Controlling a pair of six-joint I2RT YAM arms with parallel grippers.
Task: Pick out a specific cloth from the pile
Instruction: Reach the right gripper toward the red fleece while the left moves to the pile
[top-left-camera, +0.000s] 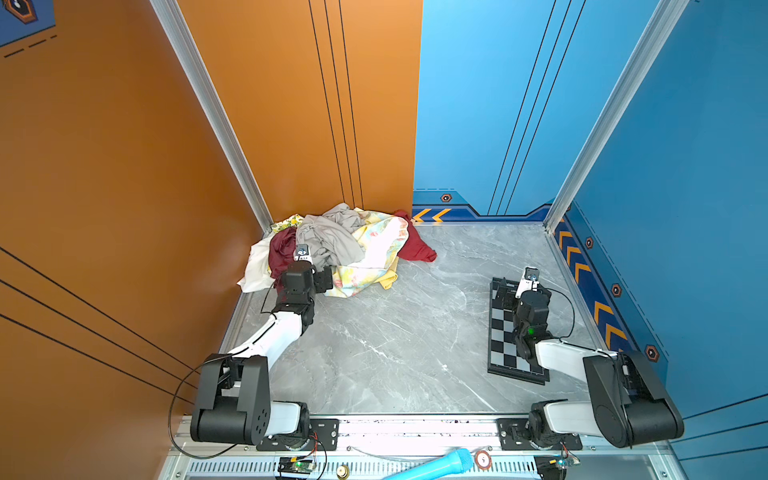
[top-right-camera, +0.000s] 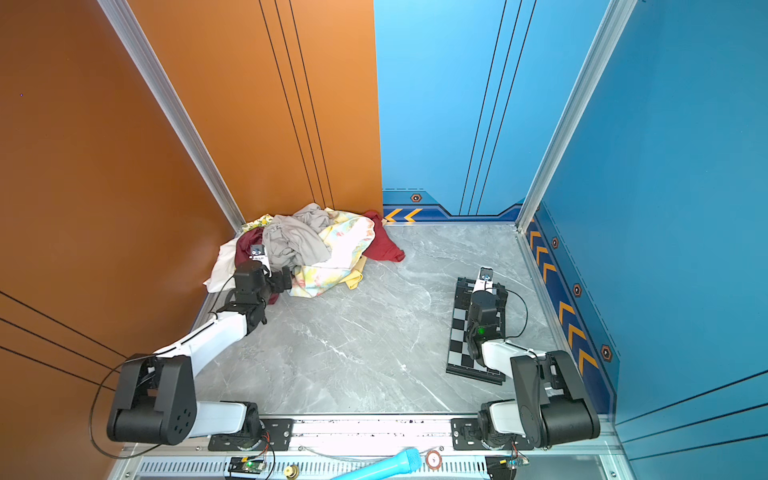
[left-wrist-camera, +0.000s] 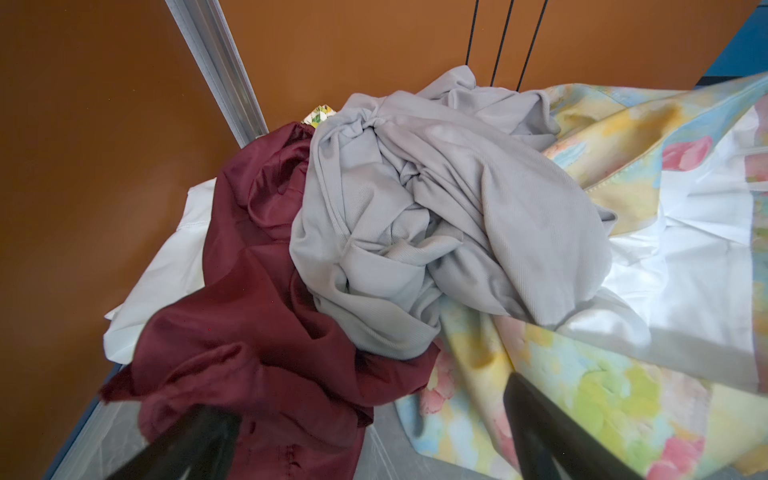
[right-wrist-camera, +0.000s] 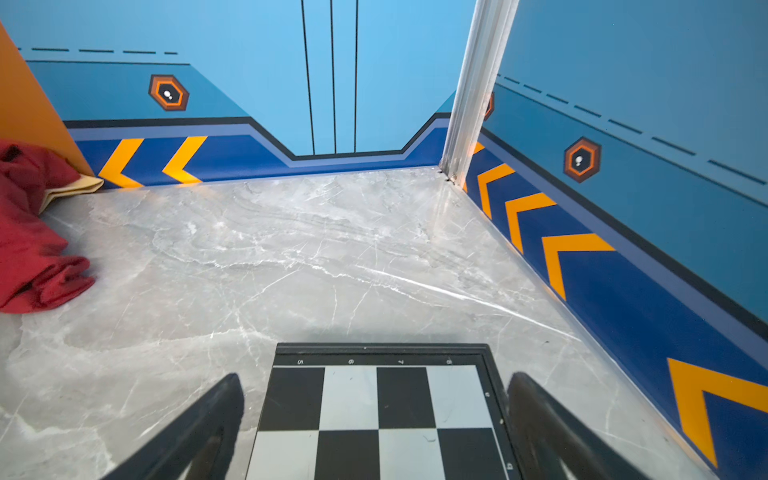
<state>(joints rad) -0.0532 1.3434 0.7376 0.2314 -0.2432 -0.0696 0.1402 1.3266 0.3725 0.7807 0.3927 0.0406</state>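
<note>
The pile (top-left-camera: 332, 245) (top-right-camera: 299, 245) of grey, dark maroon, white, yellow and floral cloths lies in the far left corner against the orange wall. The bright red cloth (top-left-camera: 415, 245) (top-right-camera: 384, 245) (right-wrist-camera: 29, 249) sticks out from the pile's right side onto the table, partly under the floral sheet. My left gripper (left-wrist-camera: 374, 401) (top-left-camera: 301, 270) is open at the pile's near edge. One of its fingers is by the maroon cloth (left-wrist-camera: 249, 311) and the other by the floral cloth (left-wrist-camera: 582, 395). My right gripper (right-wrist-camera: 378, 380) (top-left-camera: 517, 289) is open and empty over the chessboard's far end.
The chessboard (top-left-camera: 505, 345) (right-wrist-camera: 374, 415) lies on the grey marble table (top-left-camera: 395, 332) near the right wall. Orange and blue walls close in three sides, with aluminium posts (top-left-camera: 557, 216) in the corners. A blue microphone (top-left-camera: 436, 463) lies on the front rail.
</note>
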